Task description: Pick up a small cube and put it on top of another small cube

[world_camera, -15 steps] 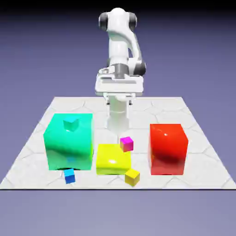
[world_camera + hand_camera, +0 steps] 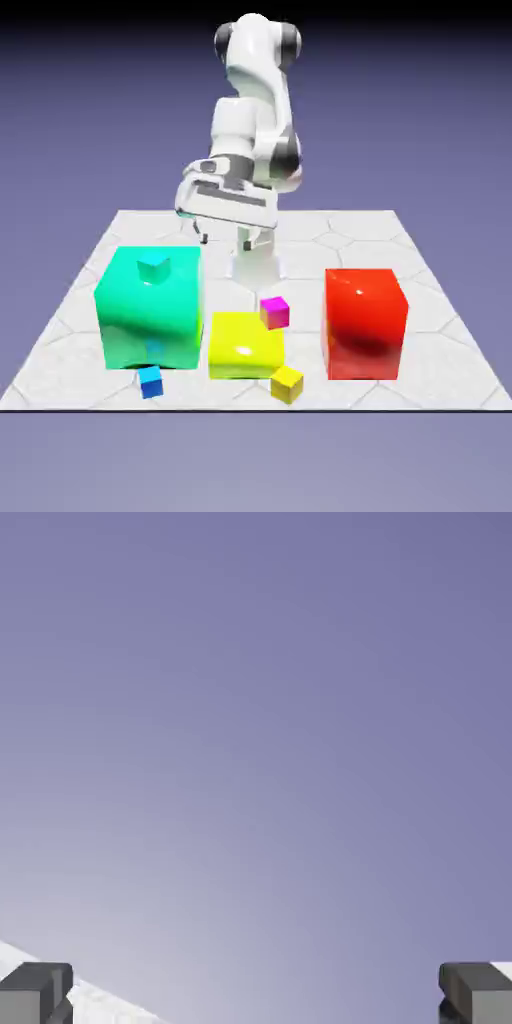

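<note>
On the pale, crack-patterned table (image 2: 300, 395), before a blue-violet backdrop, stand a blue cube (image 2: 151, 382), then the tool (image 2: 226, 240) above, spread wide, a magenta cube (image 2: 275, 313) and a yellow cube (image 2: 287, 385). The hand view crops the table to a corner sliver.

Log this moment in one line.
white two-finger gripper: open, empty | small magenta cube: ungrasped | small blue cube: ungrasped | stack: none made

small cubes (image 2: 150, 382) blue, magenta, yellow, teal; big blocks (image 2: 363, 325) green, yellow, red; table (image 2: 440, 345) white, grey-veined.
</note>
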Tool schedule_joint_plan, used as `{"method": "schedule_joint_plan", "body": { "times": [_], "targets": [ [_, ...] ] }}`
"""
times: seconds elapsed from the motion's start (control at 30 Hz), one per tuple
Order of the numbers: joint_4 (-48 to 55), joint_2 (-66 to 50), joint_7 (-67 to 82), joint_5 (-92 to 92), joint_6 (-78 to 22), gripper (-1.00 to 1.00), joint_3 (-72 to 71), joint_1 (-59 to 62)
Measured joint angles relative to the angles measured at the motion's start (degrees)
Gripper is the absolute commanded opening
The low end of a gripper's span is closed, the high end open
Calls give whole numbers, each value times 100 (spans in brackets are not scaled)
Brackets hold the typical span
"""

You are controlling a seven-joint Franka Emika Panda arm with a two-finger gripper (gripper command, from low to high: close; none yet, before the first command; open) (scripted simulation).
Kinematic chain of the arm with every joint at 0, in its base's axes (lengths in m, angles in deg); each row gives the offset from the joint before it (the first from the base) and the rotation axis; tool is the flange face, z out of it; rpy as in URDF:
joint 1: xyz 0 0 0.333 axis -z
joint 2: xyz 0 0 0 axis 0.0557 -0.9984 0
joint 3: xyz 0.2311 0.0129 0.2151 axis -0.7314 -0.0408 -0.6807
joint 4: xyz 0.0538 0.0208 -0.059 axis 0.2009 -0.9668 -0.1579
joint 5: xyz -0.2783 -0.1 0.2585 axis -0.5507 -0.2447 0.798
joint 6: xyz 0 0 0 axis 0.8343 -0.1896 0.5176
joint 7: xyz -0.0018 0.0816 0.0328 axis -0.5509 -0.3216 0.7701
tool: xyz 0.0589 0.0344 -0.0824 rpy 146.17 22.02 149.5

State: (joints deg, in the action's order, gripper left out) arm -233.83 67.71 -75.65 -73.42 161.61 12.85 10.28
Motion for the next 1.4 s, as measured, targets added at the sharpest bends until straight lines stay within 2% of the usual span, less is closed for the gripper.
{"method": "schedule_joint_plan", "body": {
  "times": [1.4],
  "targets": [
    [2250,-3076,10465,-91,-1850,100,-248,1703]
  ]
}}
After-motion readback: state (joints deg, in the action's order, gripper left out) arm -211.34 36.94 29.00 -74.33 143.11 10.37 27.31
